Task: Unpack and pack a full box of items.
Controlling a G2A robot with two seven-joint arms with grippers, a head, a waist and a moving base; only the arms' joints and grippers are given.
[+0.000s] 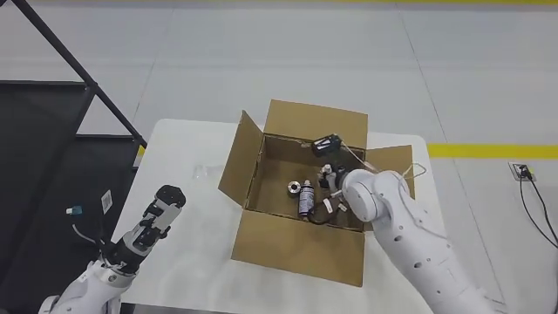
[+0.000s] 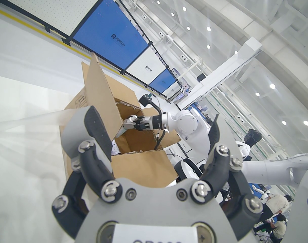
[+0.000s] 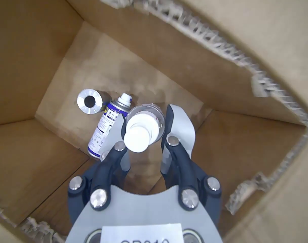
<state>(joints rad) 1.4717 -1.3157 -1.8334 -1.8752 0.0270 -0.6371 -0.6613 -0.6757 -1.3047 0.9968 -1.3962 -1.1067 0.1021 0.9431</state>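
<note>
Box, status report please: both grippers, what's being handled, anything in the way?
Left gripper open, empty, off to the side of the box. Right gripper inside box, shut on bottle. Spray can and metal cylinder close by on box floor.

The box [image 3: 37, 39] is brown, spray can [image 3: 105, 125] blue-and-white, bottle [image 3: 141, 128] white-capped.

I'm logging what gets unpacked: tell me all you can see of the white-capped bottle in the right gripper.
The bottle has a clear, plastic-looking body and a stepped white cap. It points cap-first at the wrist camera, held between the jaws of the right gripper, which press its sides. It is inside the cardboard box, near a blue spray can. Its contents cannot be told.
</note>
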